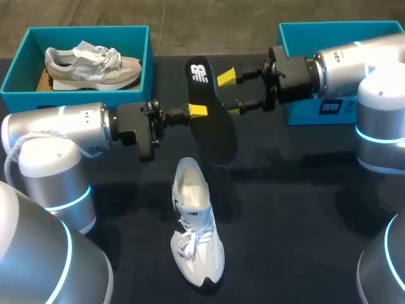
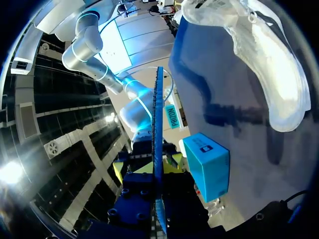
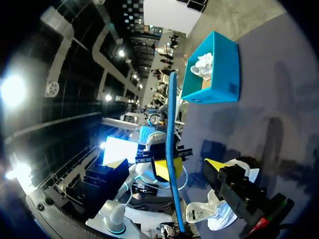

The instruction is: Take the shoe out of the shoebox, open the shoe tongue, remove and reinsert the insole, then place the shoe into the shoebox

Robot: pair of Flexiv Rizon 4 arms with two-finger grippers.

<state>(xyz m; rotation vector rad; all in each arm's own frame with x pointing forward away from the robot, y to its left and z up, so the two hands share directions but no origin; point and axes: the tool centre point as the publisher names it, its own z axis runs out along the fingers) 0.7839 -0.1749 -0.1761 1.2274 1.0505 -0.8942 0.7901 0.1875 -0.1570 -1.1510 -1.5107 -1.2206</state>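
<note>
- The insole (image 1: 212,120) hung in the air above the dark worktop (image 1: 304,209), between the two arms and well clear of the white shoe (image 1: 193,228) lying below it.
- The left end effector (image 1: 197,111) was clamped on one long edge of the insole, with one yellow tip showing on its face. It appeared to be the only hold.
- The right end effector (image 1: 231,93) stood spread at the opposite edge. In the right wrist view the insole passed edge-on between its fingers without being pinched.
- Handover risk: if the left let go before the right closed, the insole would probably drop to the worktop or onto the shoe.
- Slip risk: a thin, flexible insole held at one edge could sag or twist, so the right fingers might close on air or only a corner.
- Collision risk: the two end effectors sat near each other, so a misjudged approach could knock the fingers together.
- Reinsertion risk: nothing held the shoe, so pushing the insole in could slide or tip it, or the insole could buckle at the opening.
- The teal shoebox (image 1: 38,98) behind the left arm already held another shoe (image 1: 95,63), which limited room for the return.
</note>
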